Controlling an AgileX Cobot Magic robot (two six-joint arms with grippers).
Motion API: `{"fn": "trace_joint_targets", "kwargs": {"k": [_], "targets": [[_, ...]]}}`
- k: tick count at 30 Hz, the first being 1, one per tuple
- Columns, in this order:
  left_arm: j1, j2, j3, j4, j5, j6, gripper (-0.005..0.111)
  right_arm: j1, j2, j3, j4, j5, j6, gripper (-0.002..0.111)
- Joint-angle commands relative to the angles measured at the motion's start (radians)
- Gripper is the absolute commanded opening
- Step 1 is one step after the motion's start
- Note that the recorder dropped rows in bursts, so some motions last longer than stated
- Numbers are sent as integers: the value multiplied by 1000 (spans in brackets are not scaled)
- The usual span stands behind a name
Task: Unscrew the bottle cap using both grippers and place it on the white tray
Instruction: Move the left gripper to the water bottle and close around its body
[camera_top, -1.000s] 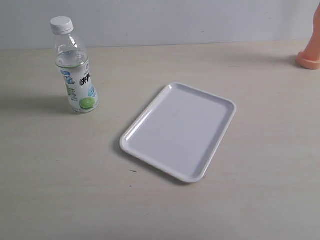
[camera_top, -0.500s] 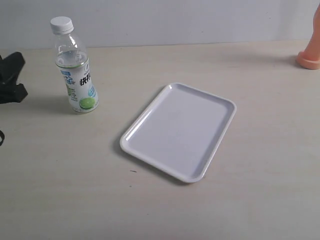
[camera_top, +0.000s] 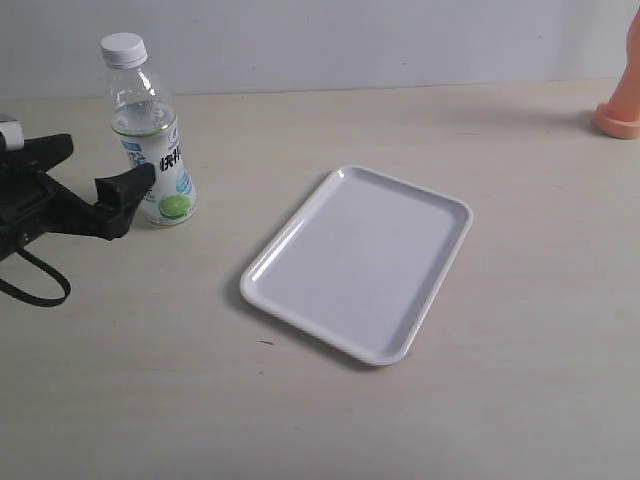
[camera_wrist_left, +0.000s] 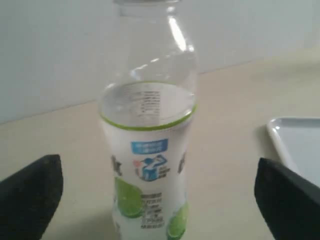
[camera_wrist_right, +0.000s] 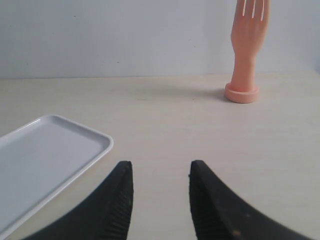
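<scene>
Exterior view shows the black two-fingered left gripper low over the pale wooden counter, its fingers spread wide apart and holding nothing. A loop of black cable hangs behind it. Just ahead of its fingertips stands the small clear plastic bottle with the white, blue and green lime label, upright. The small round white screw cap sits on the neck, well above the gripper's level. The nearer finger overlaps the bottle's lower label in this view; whether it touches cannot be told.

From the left wrist, the two black fingers show at either side, with the bottle centred in the gap between them and beyond their tips. Past the bottle, away from this gripper, lies the flat glossy white rectangular tray with rounded corners.

From the right wrist, the black right gripper has its fingers slightly apart with only bare counter between them. One tray corner lies ahead and off to one side, and a peach-coloured mannequin hand on a round base stands farther ahead on the other side.
</scene>
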Motion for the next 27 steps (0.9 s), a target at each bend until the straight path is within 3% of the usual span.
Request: {"fn": "trace_joint_targets", "kwargs": {"k": [1, 27], "targets": [[2, 46, -54, 46, -17, 10, 105, -5, -6, 4, 2, -12, 0, 37], [2, 270, -301, 37, -14, -6, 105, -5, -6, 4, 2, -12, 0, 37]]}}
